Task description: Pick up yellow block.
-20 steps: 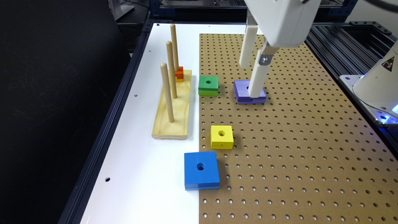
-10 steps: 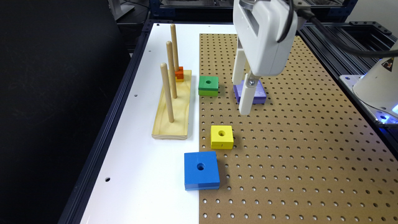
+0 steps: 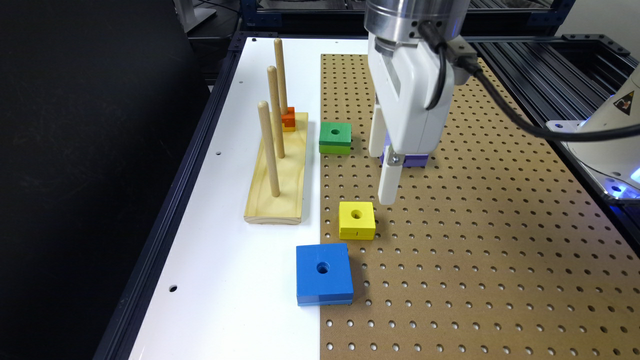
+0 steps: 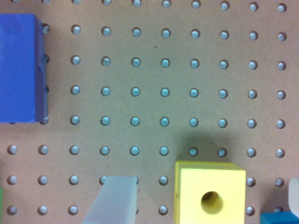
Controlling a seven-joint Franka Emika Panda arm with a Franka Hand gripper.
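Overhead, the white gripper hangs above the brown pegboard, near the yellow block but not over it; the block lies flat on the pegboard, just beside its edge with the white table, between the green block and the blue block. In the wrist view the yellow block sits between two pale fingers, spread wide and holding nothing. The approach looks under way; the next move calls for centring over the block, then descending to close on its sides. No brand or readable writing shows, apart from a yellow warning triangle on the arm's base
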